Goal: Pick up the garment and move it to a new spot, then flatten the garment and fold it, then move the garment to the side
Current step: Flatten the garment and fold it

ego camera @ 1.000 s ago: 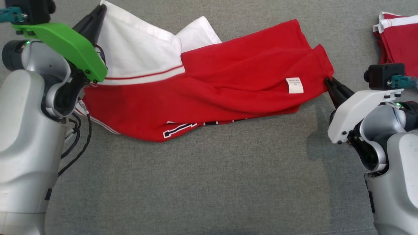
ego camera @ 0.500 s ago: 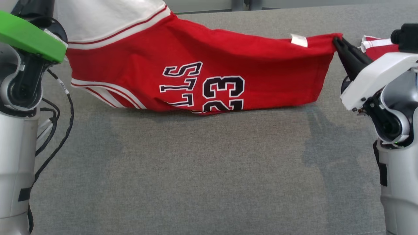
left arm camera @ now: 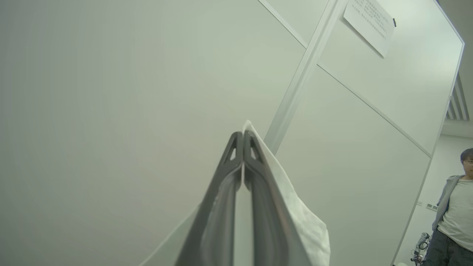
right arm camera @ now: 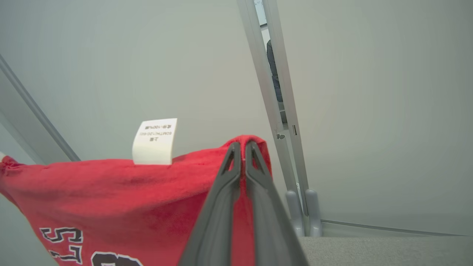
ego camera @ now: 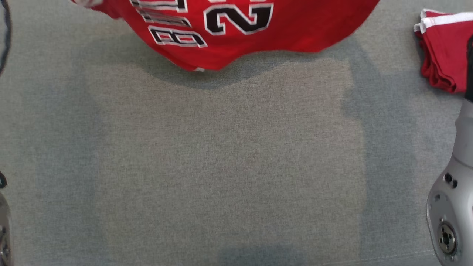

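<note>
The left tool (left arm camera: pixel 243 138) is closed on a white corner of the jersey (left arm camera: pixel 303 221). In the left wrist view the two fingers meet at their tips, with the white cloth pinched between them. They point up toward a pale wall panel (left arm camera: pixel 111 92), so I judge that this arm is raised high with the wrist turned upward. A person (left arm camera: pixel 454 210) stands at the far right edge of that view, well apart from the work.

The jersey is red with black-and-white letters and numbers, and it hangs between the two tools, above the grey bench (ego camera: pixel 221 166). Its long axis runs from left to right across the front of the robot. In the head view its sagging lower edge is at the top of the picture, with its shadow on the bench just below. Whether the lowest fold touches the bench, I cannot tell.

The right tool (right arm camera: pixel 243 147) is closed on a red corner of the jersey, near the white care label (right arm camera: pixel 154 141), and its fingers point about level, toward the wall. The pale right forearm (ego camera: pixel 452 207) shows at the right edge of the head view. Just beside it, a pile of folded red garments (ego camera: pixel 443 51) lies on the bench, apart from the jersey.

Each arm holds one end, so neither is nearer. The bare part of the bench lies on the robot's side of the jersey. To lay the jersey there, I judge that both arms must come down together and keep it stretched.
</note>
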{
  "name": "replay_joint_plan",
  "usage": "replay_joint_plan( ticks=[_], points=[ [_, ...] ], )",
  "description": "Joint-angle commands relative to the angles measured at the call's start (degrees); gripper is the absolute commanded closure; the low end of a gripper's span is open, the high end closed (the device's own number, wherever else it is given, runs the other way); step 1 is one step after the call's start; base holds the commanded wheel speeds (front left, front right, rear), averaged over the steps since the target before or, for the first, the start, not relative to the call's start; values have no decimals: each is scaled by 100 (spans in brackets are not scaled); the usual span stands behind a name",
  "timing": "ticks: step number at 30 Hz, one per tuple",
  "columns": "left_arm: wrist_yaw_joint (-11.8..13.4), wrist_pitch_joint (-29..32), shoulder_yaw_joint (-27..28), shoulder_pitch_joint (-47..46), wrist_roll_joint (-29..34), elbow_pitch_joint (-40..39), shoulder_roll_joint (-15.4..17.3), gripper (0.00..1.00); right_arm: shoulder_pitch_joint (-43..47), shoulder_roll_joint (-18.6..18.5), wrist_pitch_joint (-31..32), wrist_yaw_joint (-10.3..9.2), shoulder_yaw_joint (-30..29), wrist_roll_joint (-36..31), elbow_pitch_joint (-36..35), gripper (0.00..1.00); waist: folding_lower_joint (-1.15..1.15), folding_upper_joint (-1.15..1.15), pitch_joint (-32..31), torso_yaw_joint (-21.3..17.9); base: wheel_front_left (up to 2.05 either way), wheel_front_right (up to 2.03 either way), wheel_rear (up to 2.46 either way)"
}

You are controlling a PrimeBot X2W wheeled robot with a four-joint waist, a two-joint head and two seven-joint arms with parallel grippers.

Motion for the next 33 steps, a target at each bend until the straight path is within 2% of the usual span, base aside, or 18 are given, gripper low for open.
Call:
replay_joint_plan(
  ticks=[1,5,9,18,19,21,26,29,33],
  points=[
    [66,-102,126,-373,-18,0,-13,100,-349,37,-71,-1,-59,-74,143,100,0,0,659,-100,0,0,0],
    [205,-392,337,-1292,70,197,-19,100,-1354,96,-322,-1,-78,-305,728,100,0,0,1303,-136,0,0,0],
    [204,-695,286,-1948,280,425,-64,100,-2141,167,-813,-1,-57,-570,1225,100,0,0,1721,-152,0,0,0],
    [77,-1657,193,-3193,958,976,-242,100,-3595,283,-2696,-1,-320,-1104,2468,100,0,0,1960,-280,0,0,0],
    [77,-1657,193,-3193,958,976,-242,100,-3595,283,-2696,-1,-320,-1104,2468,100,0,0,1960,-280,0,0,0],
    [-1,-1791,280,-3528,1157,977,-351,100,-3926,301,-3355,-1,-469,-1291,2748,100,0,0,1971,-326,0,0,0],
    [-141,-1825,700,-3749,1434,634,-647,100,-4204,318,-4067,-2,-469,-1588,2945,100,0,0,2140,-346,0,0,0],
    [-191,-1813,778,-3271,1499,607,-820,100,-3994,178,-4007,-2,-189,-1682,3107,100,0,0,2321,-274,0,0,0],
    [-240,-1818,631,-2555,1486,536,-863,100,-3576,-82,-3891,-1,341,-1502,3195,100,0,0,2493,-150,0,0,0]
  ],
)
